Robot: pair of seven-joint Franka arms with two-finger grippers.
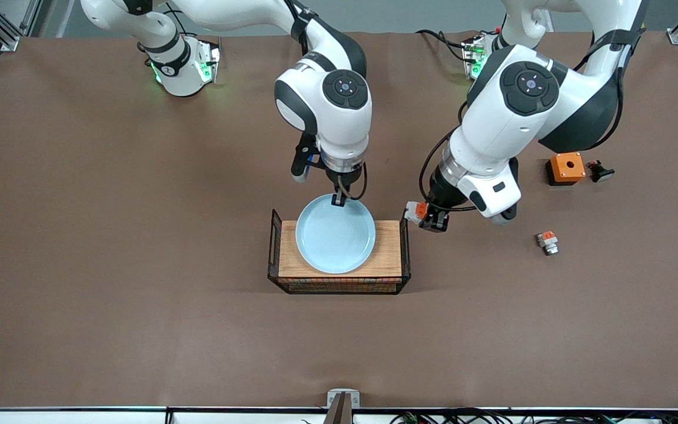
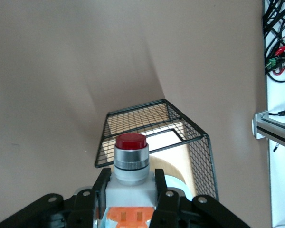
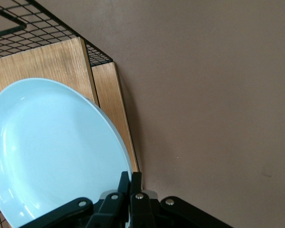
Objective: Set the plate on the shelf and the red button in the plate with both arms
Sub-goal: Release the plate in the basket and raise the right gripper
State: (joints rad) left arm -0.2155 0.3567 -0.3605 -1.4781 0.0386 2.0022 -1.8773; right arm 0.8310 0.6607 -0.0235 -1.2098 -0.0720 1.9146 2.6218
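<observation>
Twin arms work a wire basket (image 1: pixel 339 287) on the worktop (image 1: pixel 109 265): the right claw (image 1: pixel 338 199) pinches the rim of the plate (image 1: pixel 335 234), tilted over the basket's wooden floor, while the left claw (image 1: pixel 433 222), clamped on the red button (image 1: pixel 414 211), hovers just beside the basket. Placement looks under way; next, lower the plate flat and release.

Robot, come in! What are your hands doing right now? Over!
Right hand shut on plate rim, over the basket. Left hand shut on red button, beside the basket. Nothing in the way.
</observation>
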